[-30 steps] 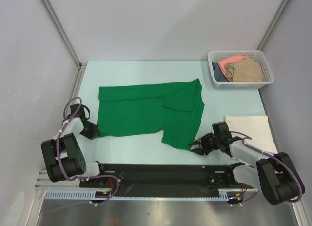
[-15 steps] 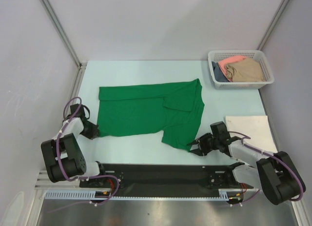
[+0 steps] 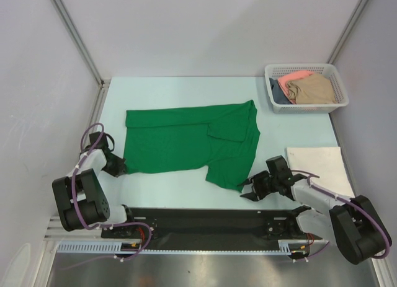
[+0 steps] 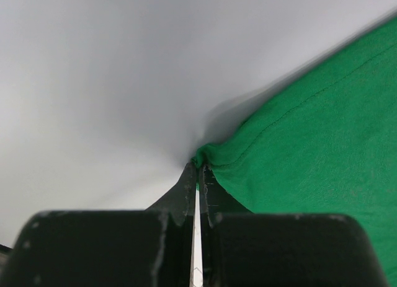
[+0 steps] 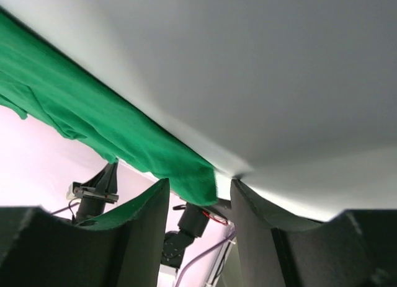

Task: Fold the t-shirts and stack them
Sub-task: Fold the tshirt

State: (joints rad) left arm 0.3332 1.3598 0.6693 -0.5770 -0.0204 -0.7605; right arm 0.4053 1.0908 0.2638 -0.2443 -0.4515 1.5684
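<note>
A bright green t-shirt [image 3: 192, 144] lies spread flat across the middle of the table, one sleeve folded in. My left gripper [image 3: 122, 166] is shut on its near-left corner; in the left wrist view the green cloth [image 4: 310, 144] bunches at the closed tips [image 4: 198, 169]. My right gripper [image 3: 247, 189] is open at the shirt's near-right corner. In the right wrist view that green corner [image 5: 186, 169] hangs in the gap of the right gripper [image 5: 198, 183], its fingers apart. A folded cream-white t-shirt [image 3: 316, 166] lies at the right.
A white mesh basket [image 3: 307, 107] stands at the back right, holding a salmon-pink shirt [image 3: 291, 78], a tan one [image 3: 313, 88] and a dark blue one [image 3: 279, 96]. Grey walls and metal posts enclose the table on three sides.
The right gripper's fingers have spread wider and it has crept a little left toward the shirt's corner. The left gripper and the shirt have not moved.
</note>
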